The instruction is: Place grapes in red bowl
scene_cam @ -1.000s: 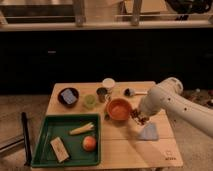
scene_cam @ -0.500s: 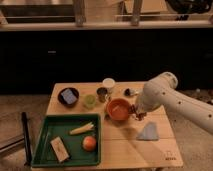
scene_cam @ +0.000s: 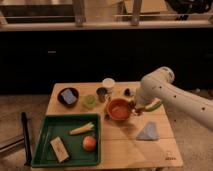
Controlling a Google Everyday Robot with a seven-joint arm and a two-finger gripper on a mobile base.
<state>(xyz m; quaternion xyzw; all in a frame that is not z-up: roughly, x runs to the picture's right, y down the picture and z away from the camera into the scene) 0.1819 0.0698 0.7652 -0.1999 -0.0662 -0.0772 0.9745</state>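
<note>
In the camera view, a light wooden desk (scene_cam: 125, 147) stands before a dark wall of cabinets, and the robot's white arm (scene_cam: 172, 94) reaches in from the right, bending down toward the middle of the desk. Its claw (scene_cam: 133, 108) hangs just at the right rim of the red bowl (scene_cam: 119, 118) and is drawn in narrow. The dark reddish lump at its tip looks like the grapes (scene_cam: 134, 113), pinched in the claw and right against the outside of the bowl's rim; whether they rest on the desk or are lifted clear cannot be told. The bowl's inside shows only its own orange-red. Behind the bowl stand a dark cup (scene_cam: 101, 94), a white cup (scene_cam: 108, 84) and a green cup (scene_cam: 89, 101), with a dark bowl (scene_cam: 60, 98) holding a blue object (scene_cam: 68, 95) further left. A pale blue cloth (scene_cam: 148, 131) lies on the desk in front of the arm. At front left a green tray (scene_cam: 49, 126) carries a yellowish strip (scene_cam: 81, 129), a tan block (scene_cam: 59, 149) and a round orange-red fruit (scene_cam: 89, 143).
</note>
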